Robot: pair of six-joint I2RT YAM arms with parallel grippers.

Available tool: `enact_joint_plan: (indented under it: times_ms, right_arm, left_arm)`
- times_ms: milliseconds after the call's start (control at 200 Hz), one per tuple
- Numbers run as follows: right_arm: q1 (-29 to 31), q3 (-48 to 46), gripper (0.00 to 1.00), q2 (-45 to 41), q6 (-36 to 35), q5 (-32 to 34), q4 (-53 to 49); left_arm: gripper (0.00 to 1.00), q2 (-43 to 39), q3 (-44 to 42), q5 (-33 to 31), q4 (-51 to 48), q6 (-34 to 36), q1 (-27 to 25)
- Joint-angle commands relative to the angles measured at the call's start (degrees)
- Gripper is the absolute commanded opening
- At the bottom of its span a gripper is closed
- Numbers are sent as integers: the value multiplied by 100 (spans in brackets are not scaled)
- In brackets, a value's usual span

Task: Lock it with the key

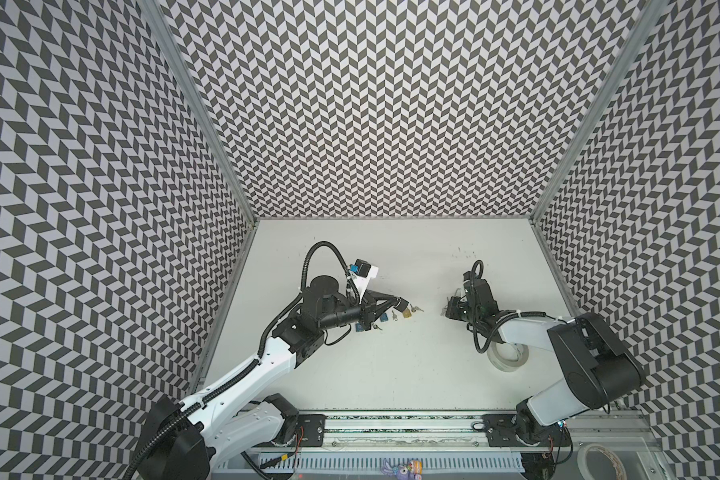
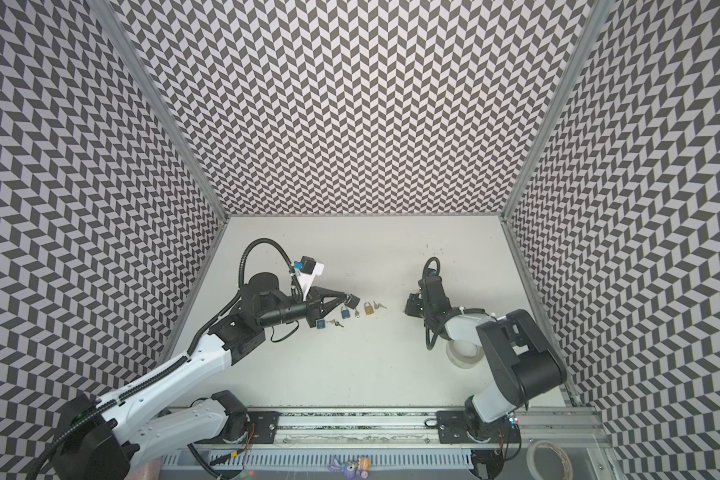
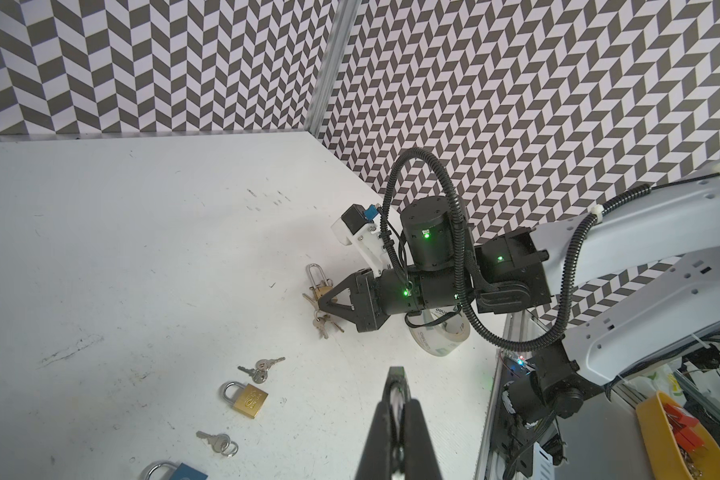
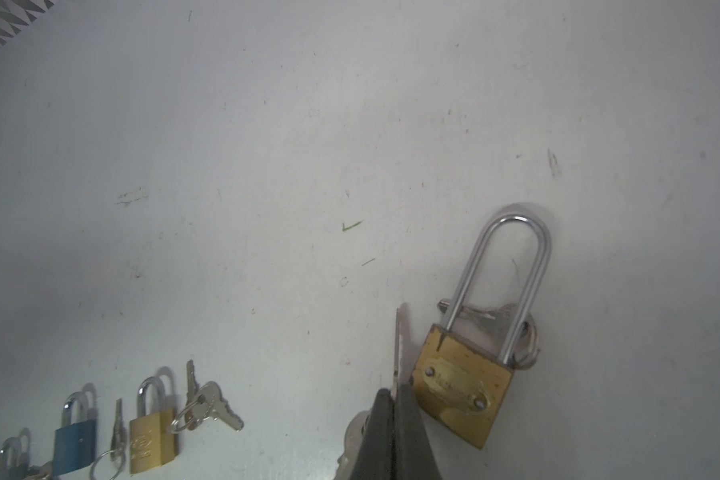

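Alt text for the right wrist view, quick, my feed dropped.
The shut right hand grips a key, its blade poking out beside a brass long-shackle padlock lying flat on the white table. Farther off lie a small padlock, a blue padlock and loose keys.

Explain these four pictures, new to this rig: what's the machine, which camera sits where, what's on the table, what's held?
Two robot arms with pincer grippers stand at a white table. Both top views look down from overhead; the other two pictures come from a camera on each wrist. On the table lie a blue padlock, a small brass padlock, loose keys, a long-shackle padlock and a tape roll. The left gripper is shut on a dark padlock. The right gripper is shut on a key, beside the long-shackle padlock.
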Motion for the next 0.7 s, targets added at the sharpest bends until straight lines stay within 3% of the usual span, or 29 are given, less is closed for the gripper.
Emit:
enact_joint_plan:
  times_ms: [0,140,305,411,696]
  right_arm:
    - [-43,126,0,-76,-279,-61,-189]
    - [-43,91,0,-213,-517,-238,-438]
    - [-43,-26,0,-183,-716,-1136,-249]
    - [-43,-52,0,-186,-639,-1069,-149]
    - [-43,105,26,-751,-648,-479,-429]
  left_arm:
    - [0,6,-6,59,222,-10,-22]
    - [0,65,27,77,268,-27,-22]
    - [0,210,59,166,382,-62,-22]
    - [0,278,110,210,418,-80,-21]
    - [0,168,17,198,572,-168,110]
